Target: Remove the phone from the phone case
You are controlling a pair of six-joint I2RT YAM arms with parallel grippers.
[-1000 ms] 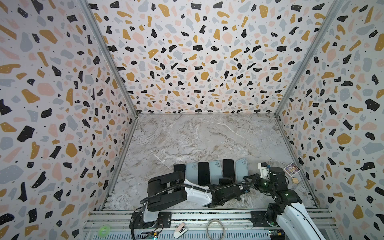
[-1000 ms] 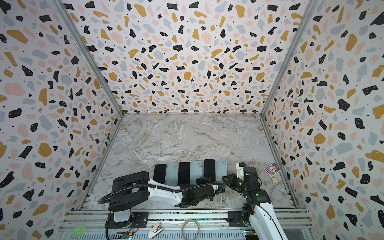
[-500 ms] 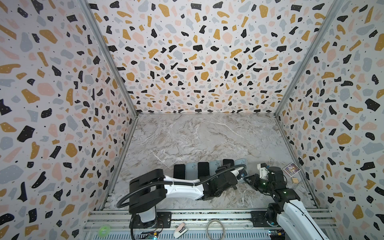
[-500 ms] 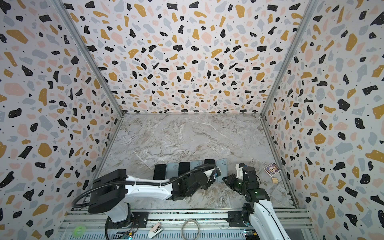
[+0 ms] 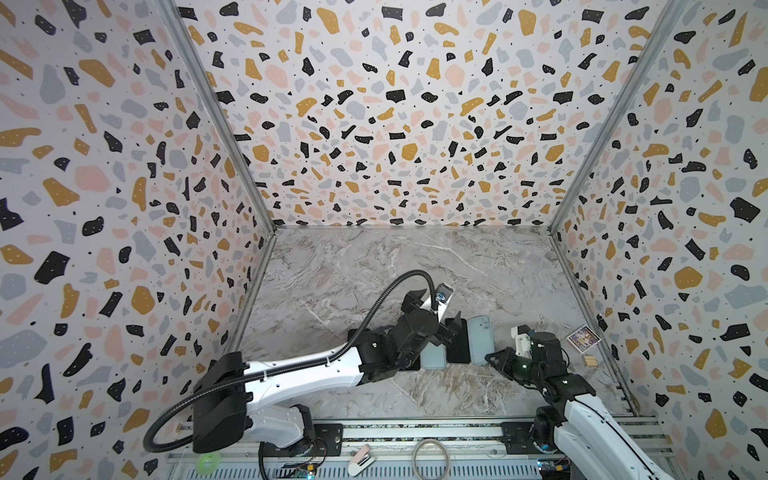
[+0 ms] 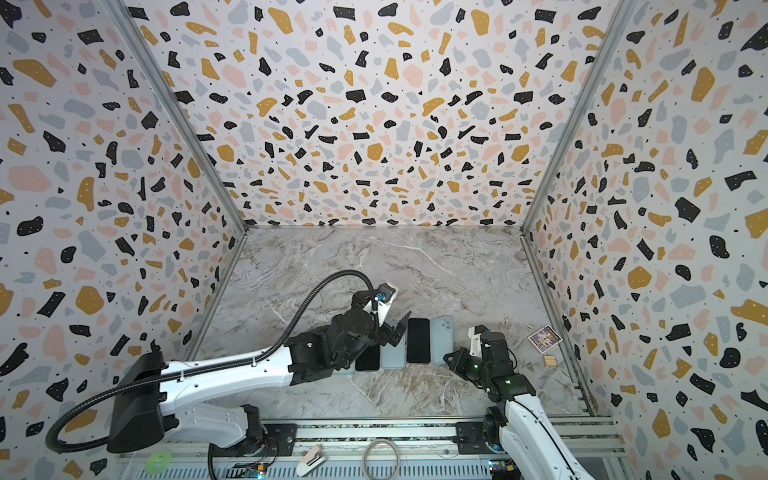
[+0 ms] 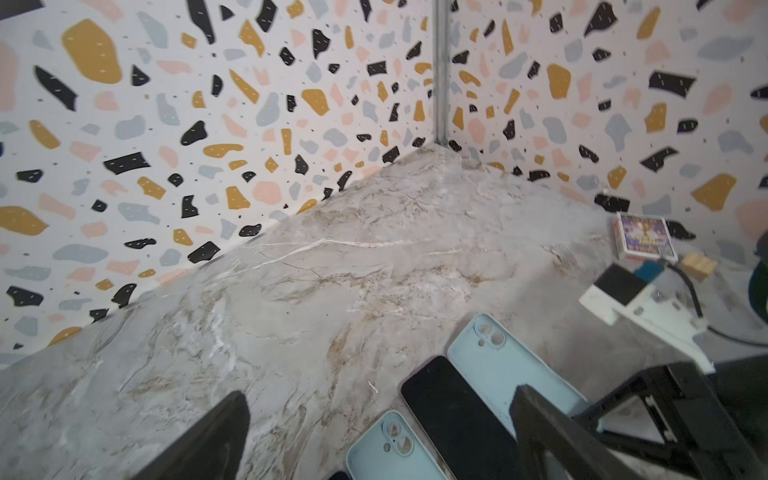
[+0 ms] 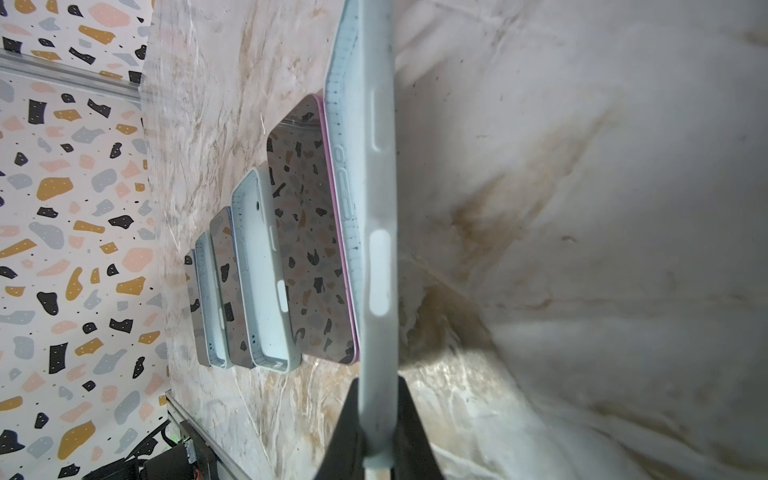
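Several black phones and pale blue phone cases lie side by side in a row near the table's front. The rightmost phone case point(image 5: 480, 338) point(image 6: 441, 338) point(image 8: 376, 187) is empty, and my right gripper point(image 5: 494, 359) point(image 8: 376, 415) is shut on its near end. A black phone point(image 5: 457, 343) point(image 6: 417, 340) point(image 7: 453, 411) with a pink edge point(image 8: 311, 249) lies flat right beside that case. My left gripper point(image 5: 446, 328) point(image 7: 380, 397) hovers open over the row with nothing between its fingers. Another empty case point(image 7: 390, 453) lies beneath it.
A small colourful card box point(image 5: 583, 337) point(image 7: 642, 237) and a wooden block point(image 5: 590, 360) sit by the right wall. Patterned walls close in the left, back and right. The left arm stretches across the front middle, hiding the row's left end.
My left gripper opened wide and rose from the row's near end to above it, swinging back and left. The right gripper stayed shut on the case.
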